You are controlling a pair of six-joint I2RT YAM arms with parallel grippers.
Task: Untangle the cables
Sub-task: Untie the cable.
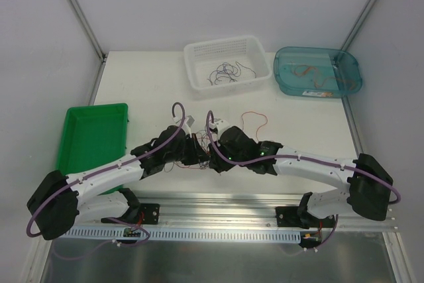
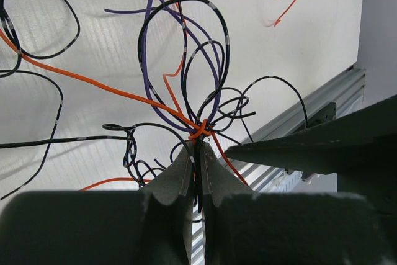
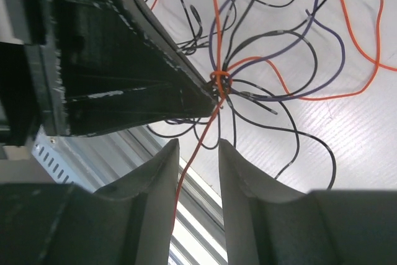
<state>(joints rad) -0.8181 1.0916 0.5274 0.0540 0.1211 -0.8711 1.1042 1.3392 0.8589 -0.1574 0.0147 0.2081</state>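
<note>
Cables (image 2: 200, 130): thin black, orange and purple strands. Their loops fan out from one tight knot over the white table (image 1: 146, 84), just beyond the aluminium rail (image 1: 218, 203). The knot hangs above the surface.

Left gripper (image 2: 196, 155): fingers pressed together, clamped on the cables at the knot. The loops spread from its tips, away from the rail.

Right gripper (image 3: 197, 150): fingers apart, tips just short of the knot on the rail side. One orange strand (image 3: 186, 172) runs from the knot through the gap. We cannot tell whether it touches either pad.

From above, both grippers meet tip to tip beyond the rail's middle, with the tangle between them.

White basket (image 1: 199, 54) and teal tub (image 1: 285, 57): far side from the rail, with a few strands in each.
</note>
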